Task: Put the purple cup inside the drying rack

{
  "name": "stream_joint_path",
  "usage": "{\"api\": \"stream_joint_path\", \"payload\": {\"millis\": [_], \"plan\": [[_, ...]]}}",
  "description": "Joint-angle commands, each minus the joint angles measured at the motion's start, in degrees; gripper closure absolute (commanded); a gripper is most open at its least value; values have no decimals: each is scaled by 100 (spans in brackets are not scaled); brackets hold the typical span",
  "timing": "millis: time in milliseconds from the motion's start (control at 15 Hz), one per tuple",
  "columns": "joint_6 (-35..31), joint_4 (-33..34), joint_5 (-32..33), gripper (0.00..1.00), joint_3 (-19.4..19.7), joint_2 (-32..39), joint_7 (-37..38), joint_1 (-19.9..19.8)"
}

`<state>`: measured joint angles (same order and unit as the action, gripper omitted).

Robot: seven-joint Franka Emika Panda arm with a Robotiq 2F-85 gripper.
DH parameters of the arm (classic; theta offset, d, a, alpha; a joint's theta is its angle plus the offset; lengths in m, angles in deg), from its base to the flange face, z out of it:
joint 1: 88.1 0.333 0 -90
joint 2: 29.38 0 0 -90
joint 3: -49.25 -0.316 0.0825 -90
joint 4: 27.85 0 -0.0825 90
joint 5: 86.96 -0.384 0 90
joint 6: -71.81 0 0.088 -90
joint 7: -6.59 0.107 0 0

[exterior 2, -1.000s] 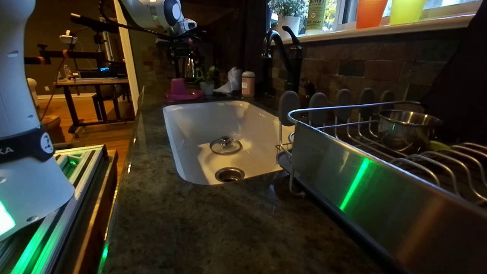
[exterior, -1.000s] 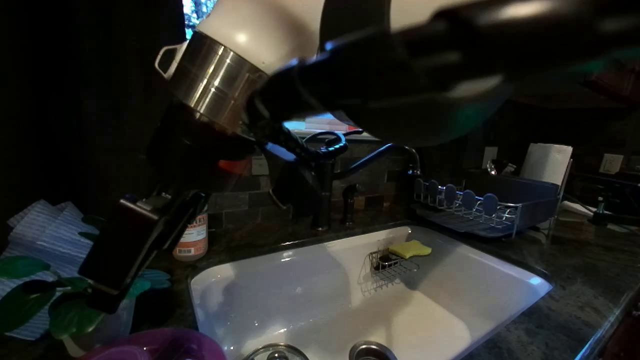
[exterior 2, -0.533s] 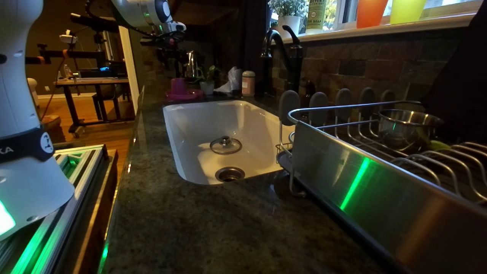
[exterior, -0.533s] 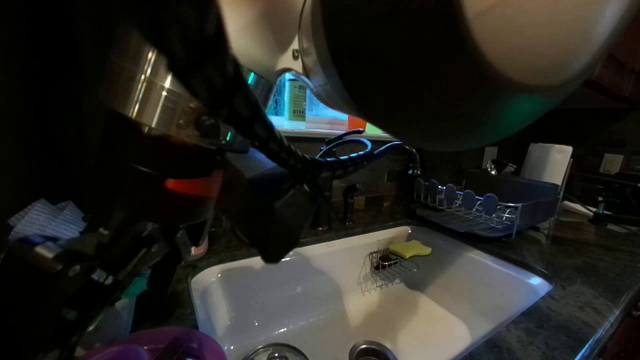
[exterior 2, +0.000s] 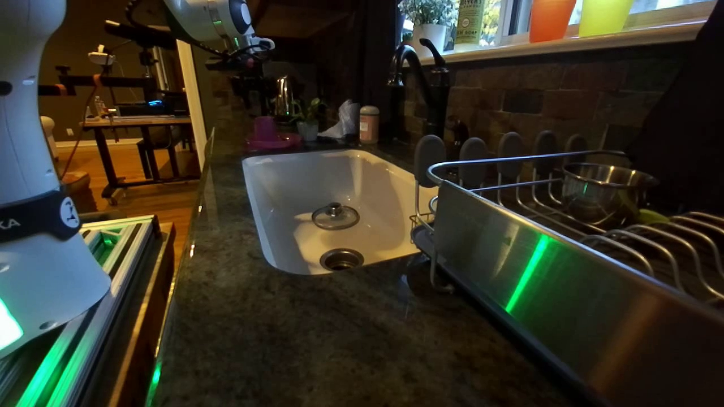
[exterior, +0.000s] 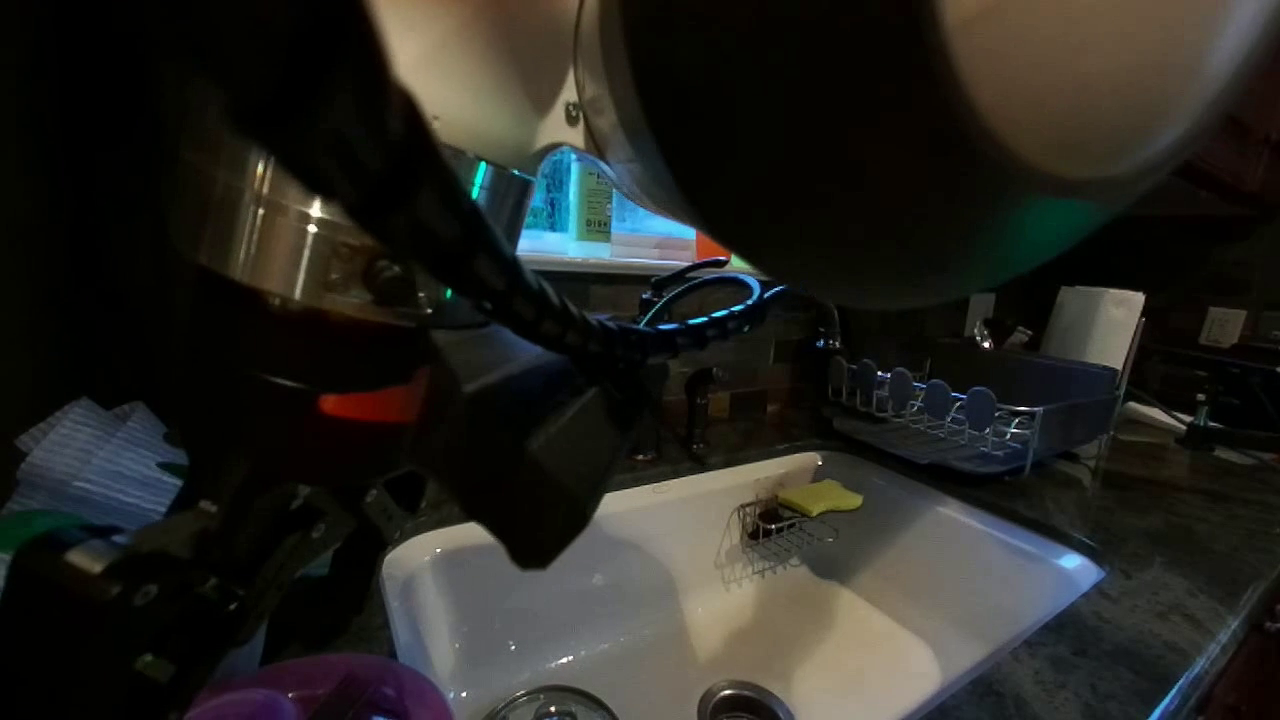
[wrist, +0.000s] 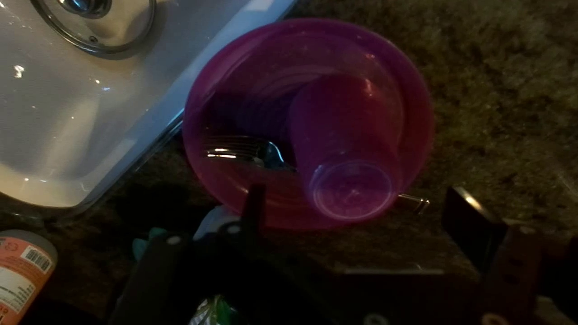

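Gaping near the purple cup (wrist: 347, 140) is the "KA" arm's (exterior 2: 37, 217) pincer (wrist: 354, 190).

I'd call it a kitchen: white sink (exterior 2: 283, 198) with a glass pot lid (exterior 2: 335, 219) in it, dark faucet (exterior 2: 437, 99), wire drying rack (exterior 2: 498, 249) holding a metal pot (exterior 2: 599, 192), yellow sponge (exterior: 822, 497), tiled backsplash (exterior 2: 523, 102), soap bottle (exterior 2: 469, 24) on the counter beside the sink. Home or workplace, can't tell.

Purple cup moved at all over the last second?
No. In an exterior view, the purple cup stands where it did, just past the far end of the white sink; no shift in any direction shows.
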<state>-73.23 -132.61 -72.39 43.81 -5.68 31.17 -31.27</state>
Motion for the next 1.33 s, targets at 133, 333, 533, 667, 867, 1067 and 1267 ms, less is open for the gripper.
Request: {"api": "stream_joint_path", "payload": {"millis": [133, 333, 533, 667, 867, 1067, 1267], "plan": [[-22, 344, 93, 0, -7, 280, 192, -49], [-195, 434, 31, 0, -32, 254, 219, -71], [19, 599, -91, 0, -62, 299, 212, -111], [238, 722, -125, 0, -37, 361, 302, -112], [-210, 825, -411, 0, -225, 499, 79, -308], [-107, 744, -273, 0, -127, 391, 175, -245], [421, 1030, -363, 0, 35, 510, 958, -92]]}}
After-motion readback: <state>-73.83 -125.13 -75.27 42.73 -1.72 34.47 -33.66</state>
